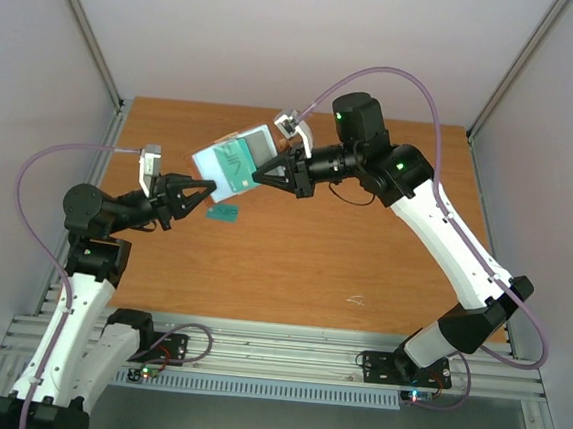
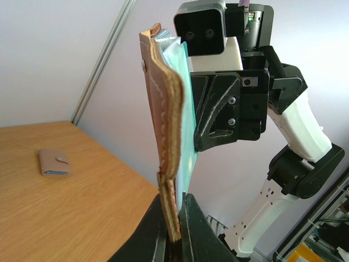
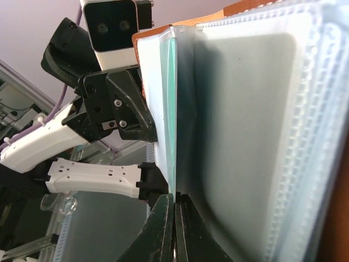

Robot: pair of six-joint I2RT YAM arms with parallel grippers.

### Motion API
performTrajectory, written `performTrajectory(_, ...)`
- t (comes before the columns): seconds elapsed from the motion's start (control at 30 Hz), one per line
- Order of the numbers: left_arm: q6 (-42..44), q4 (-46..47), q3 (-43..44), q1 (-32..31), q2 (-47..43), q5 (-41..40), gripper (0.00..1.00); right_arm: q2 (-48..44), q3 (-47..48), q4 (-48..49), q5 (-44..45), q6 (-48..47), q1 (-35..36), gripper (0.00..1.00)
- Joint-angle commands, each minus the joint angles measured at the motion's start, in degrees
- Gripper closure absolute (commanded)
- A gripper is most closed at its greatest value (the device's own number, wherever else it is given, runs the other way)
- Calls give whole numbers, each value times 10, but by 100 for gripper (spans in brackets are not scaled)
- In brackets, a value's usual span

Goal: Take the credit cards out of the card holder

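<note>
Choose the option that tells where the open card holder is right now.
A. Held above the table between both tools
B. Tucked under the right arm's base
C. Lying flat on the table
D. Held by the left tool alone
A: the open card holder is up off the table, with the left tool pinching its leather edge and the right tool pinching its inner sleeves.
</note>
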Motion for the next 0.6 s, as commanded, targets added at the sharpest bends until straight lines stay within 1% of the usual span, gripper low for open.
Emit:
performTrajectory(0.0,13,2,2,2,-7,-5,100,-24,0,-12,18,-17,-4,99)
performTrajectory(0.13,16,-5,0,2,-9,-11,100,-33,1,-31,32,-33,-12,99)
performTrajectory(0.33,25,-6,2,2,-10,5,100,-23,12,-55,23,-32,-15,97)
performTrajectory(0.43,40,-9,5,1,-10,17,100,-8,11,-35,2,-11,-11,97)
performTrajectory(0.57,46,-31,8,1,-7,16,100,12,14,1,-24,4,2,94)
